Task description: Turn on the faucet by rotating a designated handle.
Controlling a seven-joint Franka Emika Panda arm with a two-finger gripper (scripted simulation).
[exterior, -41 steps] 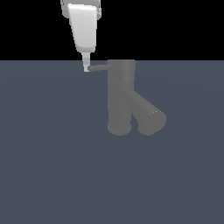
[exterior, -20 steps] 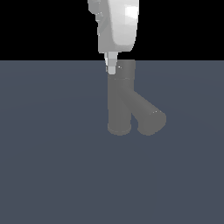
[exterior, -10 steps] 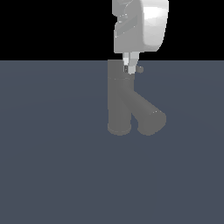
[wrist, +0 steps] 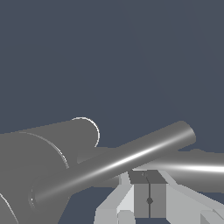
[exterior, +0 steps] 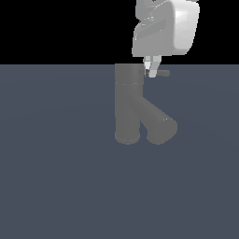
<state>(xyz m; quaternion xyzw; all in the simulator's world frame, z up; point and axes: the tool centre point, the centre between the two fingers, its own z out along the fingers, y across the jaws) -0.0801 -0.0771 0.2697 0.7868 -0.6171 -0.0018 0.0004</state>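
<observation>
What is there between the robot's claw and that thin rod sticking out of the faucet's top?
Nothing that shows. In the exterior view the gripper sits right against the handle, beside the faucet; whether they touch is unclear.

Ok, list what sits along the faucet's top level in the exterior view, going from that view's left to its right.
Faucet upright cylinder → gripper fingertips, hanging beside the cylinder's top → free end of the handle, poking out toward the exterior view's right.
</observation>
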